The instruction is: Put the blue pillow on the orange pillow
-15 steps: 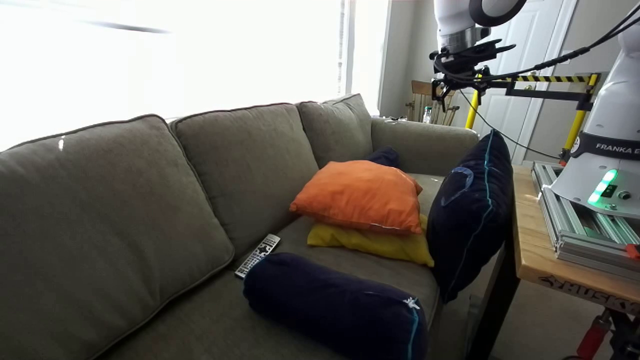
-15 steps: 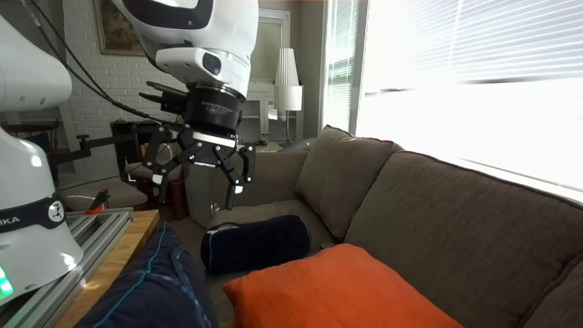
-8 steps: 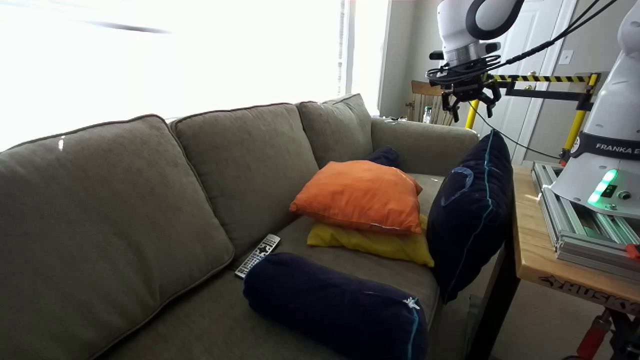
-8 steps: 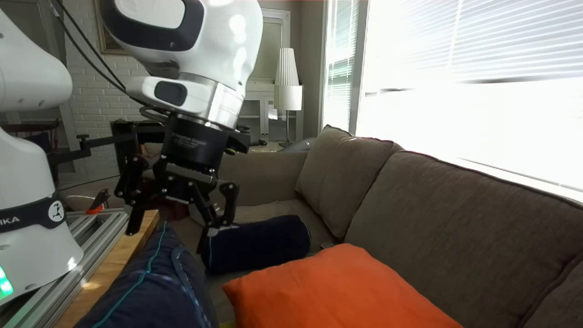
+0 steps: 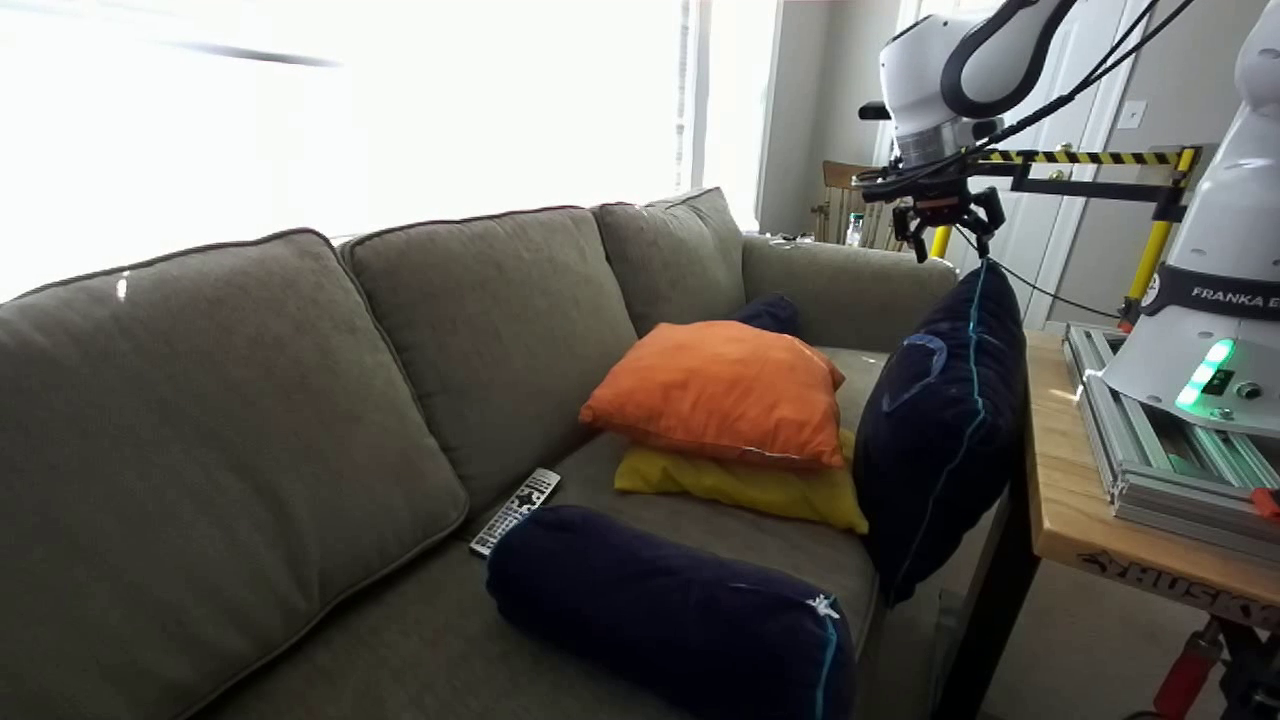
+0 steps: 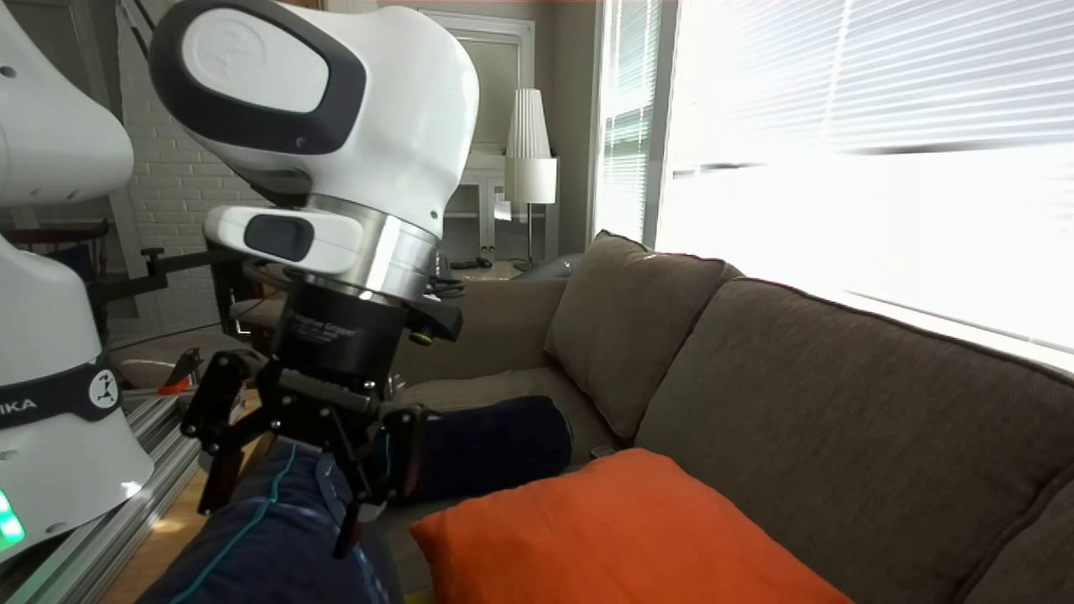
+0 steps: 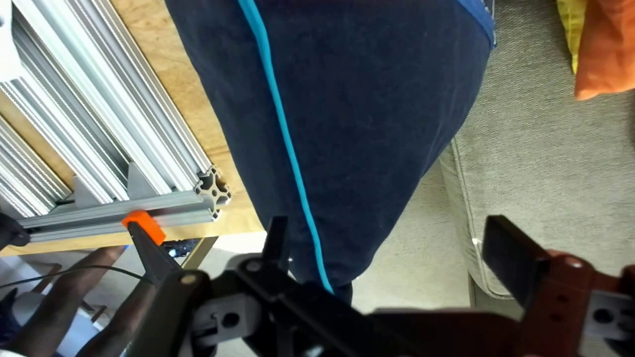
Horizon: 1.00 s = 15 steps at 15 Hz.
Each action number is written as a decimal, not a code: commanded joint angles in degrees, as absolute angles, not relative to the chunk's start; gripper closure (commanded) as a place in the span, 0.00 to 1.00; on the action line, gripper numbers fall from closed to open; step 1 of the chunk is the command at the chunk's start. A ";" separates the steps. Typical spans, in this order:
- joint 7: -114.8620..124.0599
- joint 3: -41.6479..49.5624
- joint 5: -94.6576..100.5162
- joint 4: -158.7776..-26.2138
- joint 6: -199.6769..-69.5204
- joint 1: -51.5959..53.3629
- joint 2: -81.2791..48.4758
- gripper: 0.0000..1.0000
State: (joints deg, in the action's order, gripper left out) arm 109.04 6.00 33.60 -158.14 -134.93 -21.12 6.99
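Note:
The blue pillow (image 5: 940,430) stands on edge between the sofa front and the wooden table, its pointed corner up. It also shows in an exterior view (image 6: 252,562) and fills the middle of the wrist view (image 7: 347,99). The orange pillow (image 5: 720,395) lies on the sofa on a mustard-yellow pillow; it shows in an exterior view (image 6: 612,537) and at the wrist view's upper right (image 7: 610,54). My gripper (image 5: 952,254) is open and empty, pointing down just above the blue pillow's top corner. In the wrist view the fingers (image 7: 387,230) are wide apart; I cannot tell whether one touches the pillow.
The mustard-yellow pillow (image 5: 750,485) is under the orange one. A navy bolster (image 5: 670,610) and a remote (image 5: 515,510) lie on the sofa seat. The wooden table (image 5: 1060,500) with metal rails (image 7: 99,99) borders the blue pillow. A dark cushion (image 5: 770,313) sits behind the orange pillow.
The gripper has turned and come down from high above to just over the blue pillow's top corner, staying open. The pillows have not moved.

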 commanded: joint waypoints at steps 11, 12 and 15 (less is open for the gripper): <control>108.81 12.87 30.84 -158.08 -131.57 -18.45 0.40 0.00; 108.49 13.13 30.49 -158.09 -130.94 -18.35 0.13 0.00; 109.00 13.60 30.74 -158.08 -129.92 -17.81 -0.58 0.08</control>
State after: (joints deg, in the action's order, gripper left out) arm 109.64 12.52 32.17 -158.15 -131.09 -19.12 0.30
